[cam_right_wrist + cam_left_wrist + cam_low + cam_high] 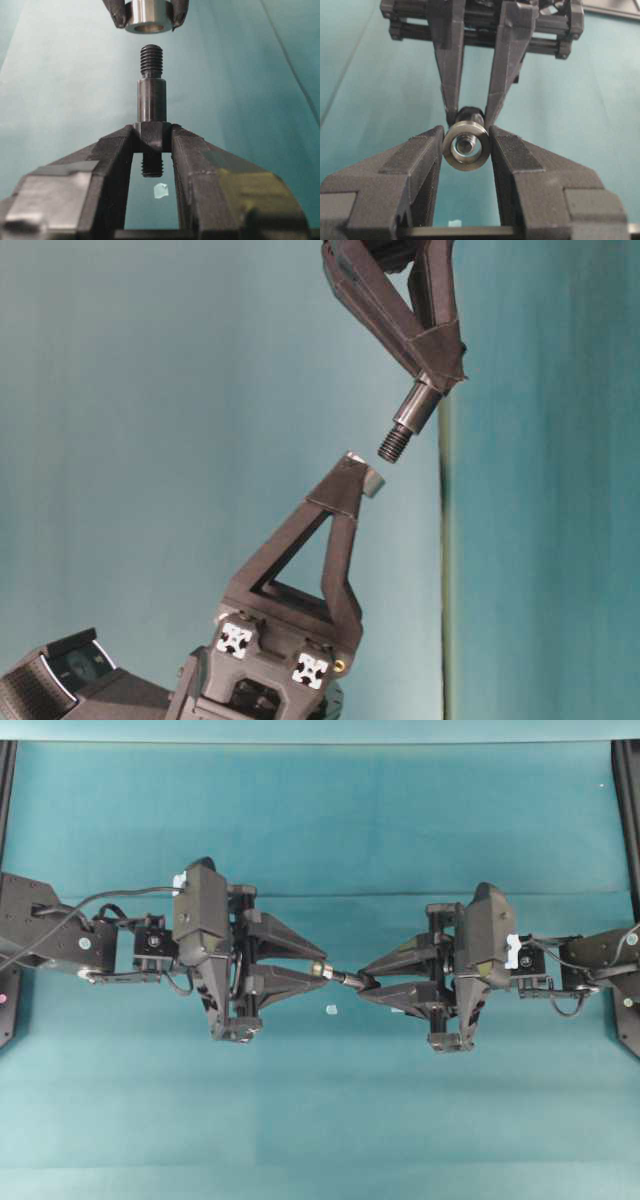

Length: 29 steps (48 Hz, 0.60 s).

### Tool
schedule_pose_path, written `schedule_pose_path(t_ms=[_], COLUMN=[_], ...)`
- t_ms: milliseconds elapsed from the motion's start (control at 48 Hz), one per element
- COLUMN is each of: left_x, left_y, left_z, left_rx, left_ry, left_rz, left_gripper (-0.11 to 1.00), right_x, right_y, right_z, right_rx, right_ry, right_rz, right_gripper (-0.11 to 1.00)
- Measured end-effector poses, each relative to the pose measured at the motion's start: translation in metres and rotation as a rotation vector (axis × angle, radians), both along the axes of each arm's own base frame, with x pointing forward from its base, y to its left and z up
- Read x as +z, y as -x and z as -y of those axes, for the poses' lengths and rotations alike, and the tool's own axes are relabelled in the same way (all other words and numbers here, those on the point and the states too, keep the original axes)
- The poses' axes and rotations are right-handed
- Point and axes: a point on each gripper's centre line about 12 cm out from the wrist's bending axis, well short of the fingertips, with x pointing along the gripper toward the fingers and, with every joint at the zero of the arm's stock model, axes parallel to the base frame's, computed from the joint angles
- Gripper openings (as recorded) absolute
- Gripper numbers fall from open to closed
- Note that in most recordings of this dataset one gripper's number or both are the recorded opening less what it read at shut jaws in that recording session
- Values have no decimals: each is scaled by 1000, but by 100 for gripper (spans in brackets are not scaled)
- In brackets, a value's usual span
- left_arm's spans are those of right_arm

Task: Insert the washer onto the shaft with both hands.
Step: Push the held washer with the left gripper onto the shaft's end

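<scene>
left black gripper [322, 963] pinching the little round silvery metal washer [465, 145] at its tips | right black gripper [362, 978] clamped on the short dark grey stepped shaft [151, 102] | threaded end lined up just short of the hole, not in | tiny pale speck [331, 1011] on the teal table [320, 1120]

No legible text, labels, brand marks, numbers or signs on any surface in the four views.

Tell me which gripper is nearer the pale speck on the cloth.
Right. The left gripper, holding the washer, hangs just up-left of the speck in the overhead view; the right gripper, holding the shaft, sits lower and nearer, up-right.
</scene>
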Motion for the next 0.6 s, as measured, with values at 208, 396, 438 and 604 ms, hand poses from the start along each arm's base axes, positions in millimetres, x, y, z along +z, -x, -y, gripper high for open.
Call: schedule_pose_path(t_ms=[208, 396, 438, 604], left_x=[-2, -4, -4, -7], left_y=[-1, -2, -2, -3], left_z=[0, 0, 0, 0], left_rx=[0, 0, -1, -1], left_ry=[0, 0, -1, -1], left_rz=[-5, -9, -11, -17], left_gripper=[36, 36, 36, 36], right_x=[0, 3, 3, 4], right_y=[0, -1, -1, -2], right_z=[1, 2, 2, 2], right_rx=[-2, -6, -6, -6], right_ry=[0, 0, 0, 1], right_rz=[0, 28, 28, 34], right_gripper=[1, 1, 1, 1])
